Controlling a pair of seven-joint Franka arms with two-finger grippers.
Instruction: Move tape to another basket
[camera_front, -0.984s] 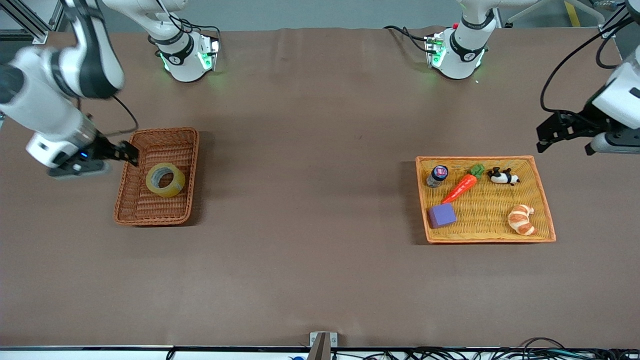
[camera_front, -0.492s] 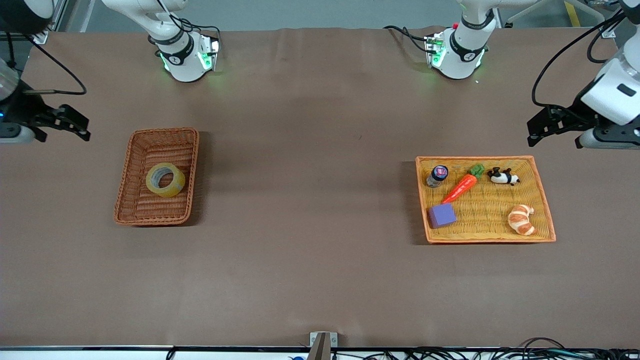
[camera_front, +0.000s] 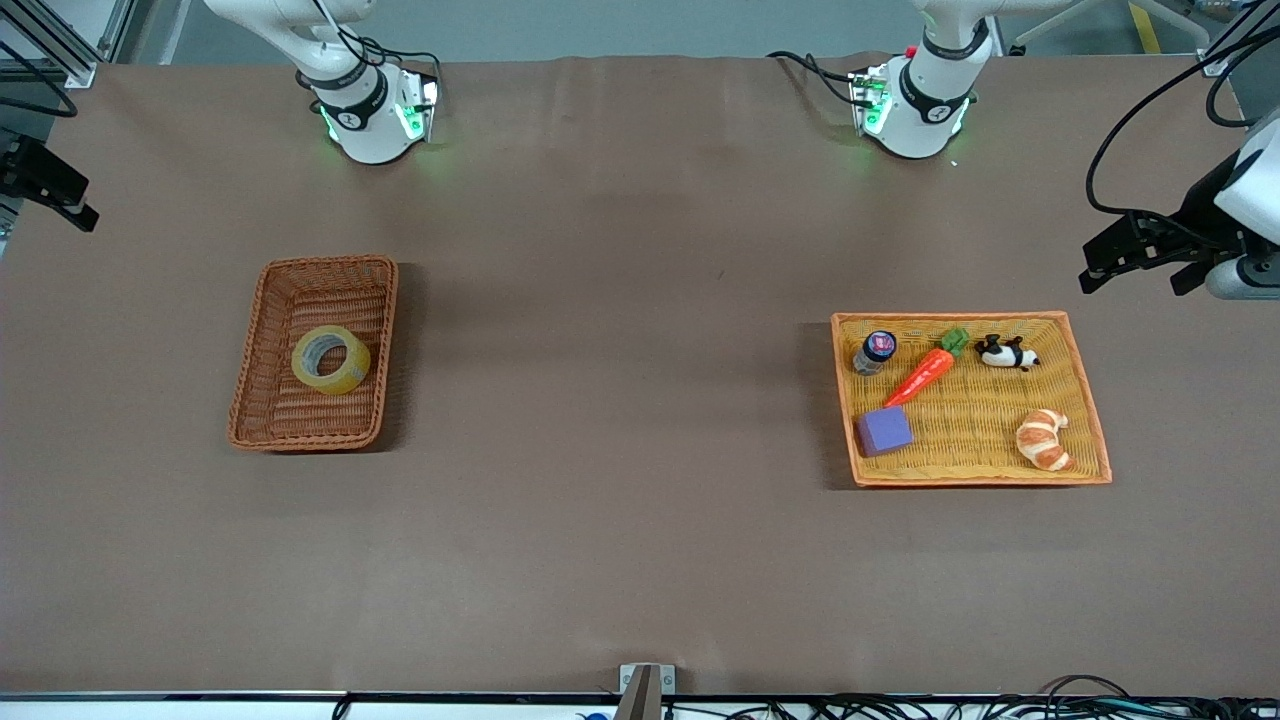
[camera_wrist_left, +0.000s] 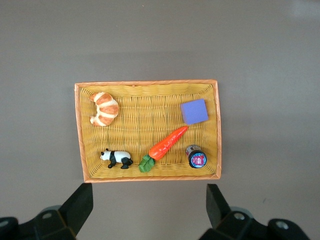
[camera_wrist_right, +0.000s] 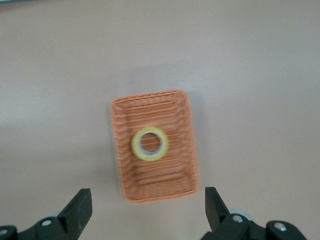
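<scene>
One tape (camera_front: 331, 359) lies in one basket (camera_front: 262, 344). One yellow tray (camera_front: 1089, 400) carries five things: one croissant (camera_front: 1043, 440), one carrot (camera_front: 927, 369), one panda (camera_front: 1006, 353), one purple block (camera_front: 884, 431) and what looks like one small jar (camera_front: 875, 352).

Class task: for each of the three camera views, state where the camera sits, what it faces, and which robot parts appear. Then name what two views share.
Front view: high across the table, facing both arm bases; left tool near the yellow tray, right tool at the table's end.
Left wrist view: above the tray, looking down; its own open fingers show.
Right wrist view: above the basket holding the tape, looking down; own open fingers show.
Shared: front and right wrist views both show the tape in the basket.
</scene>
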